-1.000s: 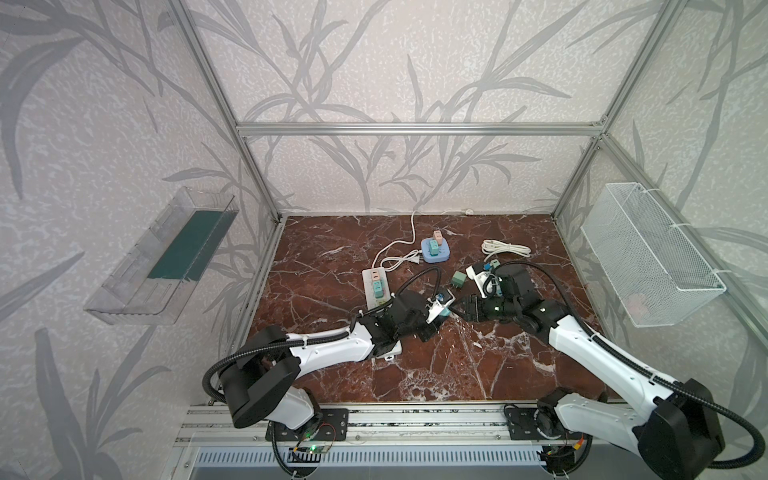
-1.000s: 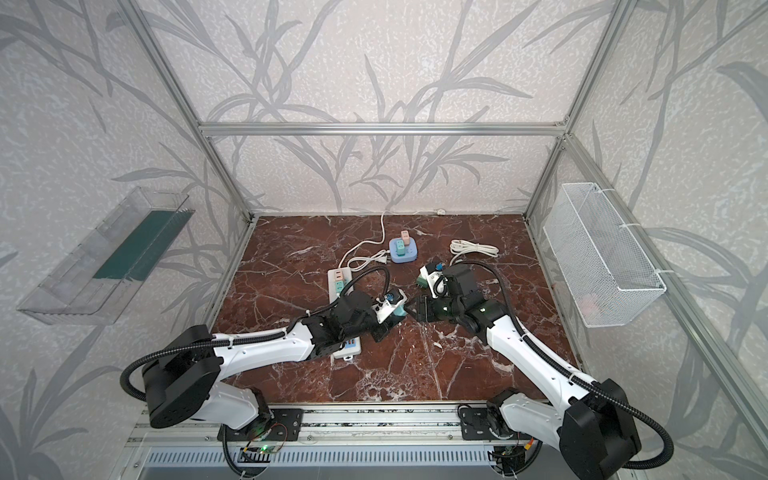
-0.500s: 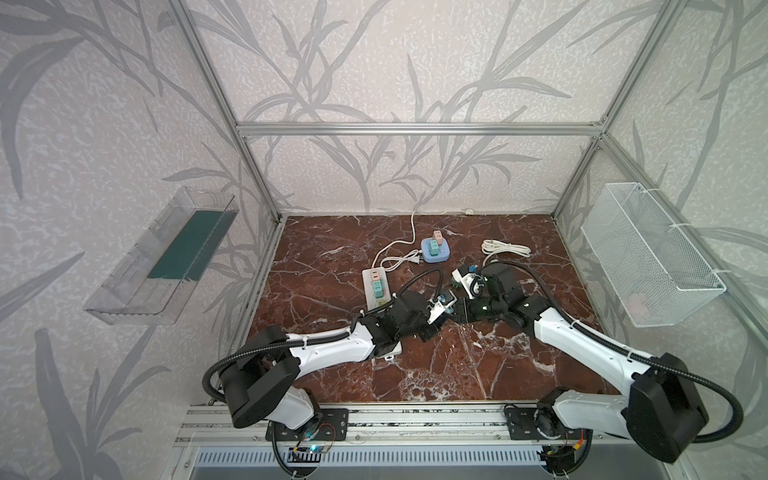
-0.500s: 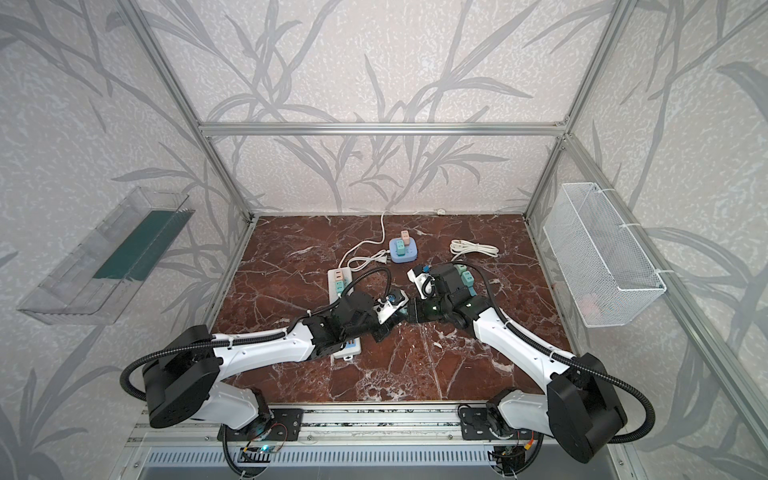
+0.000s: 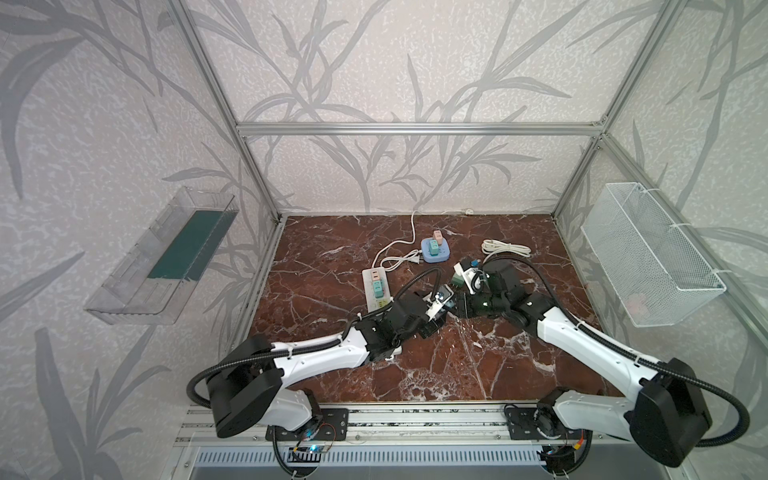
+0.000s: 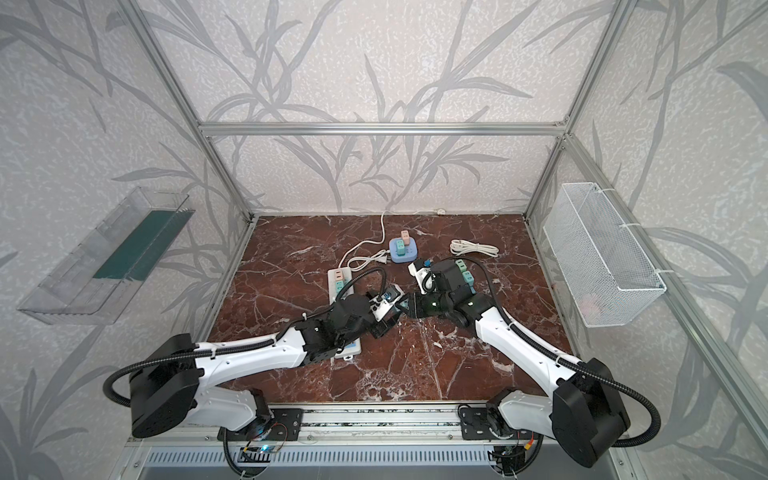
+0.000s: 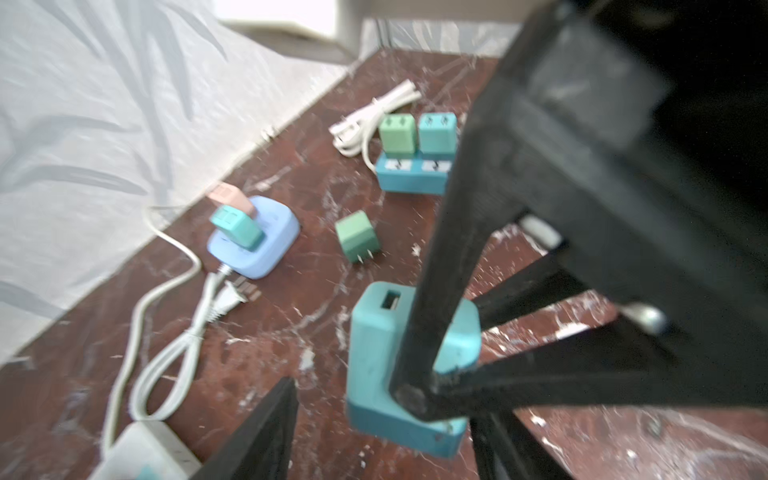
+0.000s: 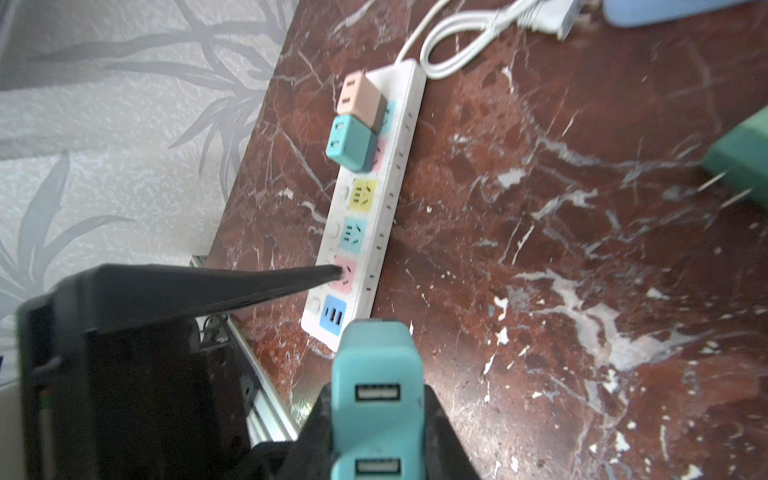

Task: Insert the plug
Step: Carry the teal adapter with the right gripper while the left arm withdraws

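Observation:
The plug (image 8: 376, 374) is a teal block with two USB ports. My right gripper (image 8: 376, 395) is shut on it, a black finger pressed to each side. In the left wrist view the plug (image 7: 374, 353) hangs above the marble between the spread fingers of my left gripper (image 7: 386, 407), which is open with a gap on one side. In a top view the left gripper (image 5: 440, 313) and right gripper (image 5: 457, 305) meet tip to tip mid-table. The white power strip (image 8: 374, 208) lies beyond, with pink, teal and yellow sockets bare.
A blue round socket hub (image 5: 435, 250) holds two plugs, with a white cord (image 5: 399, 259) beside it. A loose green plug (image 7: 357, 237) and a teal socket block (image 7: 411, 174) lie near it. A coiled white cable (image 5: 505, 248) sits farther back and a wire basket (image 5: 648, 257) hangs on the right wall.
My right gripper moved in toward the left one and closed on the plug. The left gripper, shut on the plug before, has opened and let it go.

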